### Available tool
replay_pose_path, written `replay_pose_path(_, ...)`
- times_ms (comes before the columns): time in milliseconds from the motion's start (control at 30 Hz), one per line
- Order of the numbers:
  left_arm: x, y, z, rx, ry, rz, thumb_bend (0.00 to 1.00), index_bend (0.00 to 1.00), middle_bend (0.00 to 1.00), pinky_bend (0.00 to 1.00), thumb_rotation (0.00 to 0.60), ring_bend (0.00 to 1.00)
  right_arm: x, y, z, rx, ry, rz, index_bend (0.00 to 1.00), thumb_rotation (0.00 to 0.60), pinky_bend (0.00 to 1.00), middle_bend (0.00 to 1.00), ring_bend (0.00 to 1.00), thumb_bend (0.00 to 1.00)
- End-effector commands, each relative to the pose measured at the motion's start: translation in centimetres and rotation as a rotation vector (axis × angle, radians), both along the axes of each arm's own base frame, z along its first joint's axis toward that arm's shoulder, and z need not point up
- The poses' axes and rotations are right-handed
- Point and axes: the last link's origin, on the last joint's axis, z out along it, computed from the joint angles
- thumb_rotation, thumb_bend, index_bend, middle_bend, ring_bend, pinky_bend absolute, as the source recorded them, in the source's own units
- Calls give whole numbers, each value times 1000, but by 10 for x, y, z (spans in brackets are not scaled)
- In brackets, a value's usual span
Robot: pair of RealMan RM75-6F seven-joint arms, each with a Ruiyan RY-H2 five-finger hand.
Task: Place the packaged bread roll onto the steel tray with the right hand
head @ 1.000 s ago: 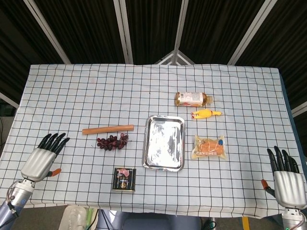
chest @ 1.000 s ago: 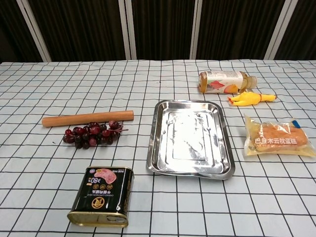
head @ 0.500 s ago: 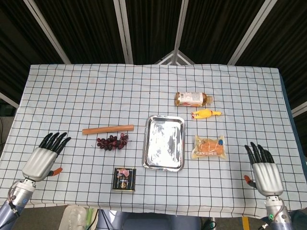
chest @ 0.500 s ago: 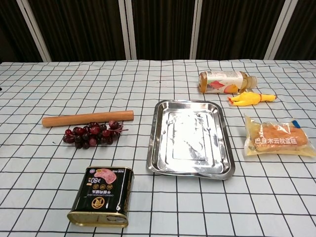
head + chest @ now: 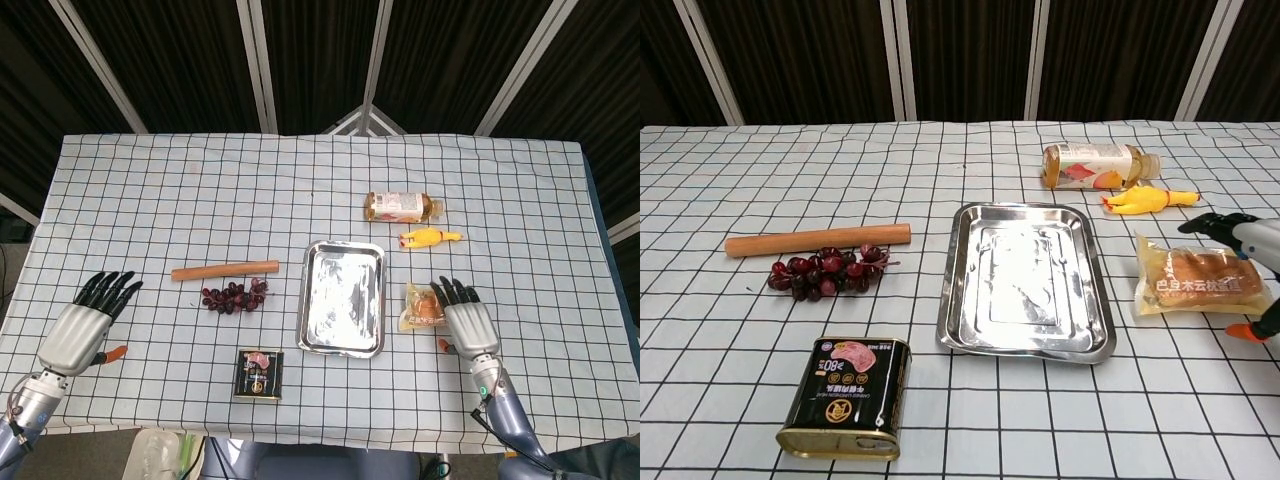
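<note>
right hand (image 5: 468, 322) over the right part of the packaged bread roll (image 5: 423, 308), fingers spread and holding nothing, whether it touches the pack cannot be told.

the roll lies on the checked cloth (image 5: 200, 190) just right of the steel tray (image 5: 343, 297), not on it. the head view shows the left hand (image 5: 84, 323) with fingers apart and holding nothing near the table's front left edge; the chest view does not show it, and catches only part of the right hand at its right edge above the roll. also on the cloth: a bottle (image 5: 402, 206), a yellow rubber chicken (image 5: 430, 238), a wooden stick (image 5: 224, 269), grapes (image 5: 233, 296) and a tin can (image 5: 259, 374). dark panels with pale frames stand behind the table.
</note>
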Motion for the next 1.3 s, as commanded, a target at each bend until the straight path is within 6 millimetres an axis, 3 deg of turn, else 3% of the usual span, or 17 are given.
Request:
replay_pose_path(33,0,2,1,-1,0,7,84,0,0,36,600,0,7,-14,-9,-1,2,-4,0,600,150,0,0,263)
replay_pose_path(133,-1,3,1,-1,0,13,84,0,0,36,600,0,13,-18,-9,-13,0,7,80,600,239,4,0,268)
replay_pose_path(200,-1,3,1,-1,-1,16,84,0,0,36,600,0,17,-21,-8,-27,3,18,237,600,324,34,4,287)
replay_pose_path(300,0,3,2,-1,-3,17,84,0,0,36,600,0,19,-23,-6,-39,20,25,464,600,438,197,139,316)
replay_pose_path(367,0,2,2,-1,-2,16,84,0,0,36,600,0,20,-25,-6,-50,29,23,554,600,472,261,199,332)
replay_pose_path(467,0,1,3,1,-3,18,84,0,0,36,600,0,22,-27,-7,-60,23,27,626,600,475,296,211,353)
replay_pose_path(733,1,2,2,-4,0,18,84,0,0,36,600,0,53,-34,-6,-92,82,135,637,600,475,308,225,354)
replay_pose_path(900,1,4,2,-9,-5,19,84,0,0,36,600,0,98,-45,-21,-87,153,209,637,600,475,308,226,354)
replay_pose_path(1167,-2,8,12,6,-33,33,84,0,0,36,600,0,174,-46,-65,-51,234,314,637,600,475,308,226,354)
replay_pose_path(1300,-2,8,13,-1,-40,32,84,0,0,36,600,0,193,-42,-87,-24,259,315,637,600,491,309,226,354)
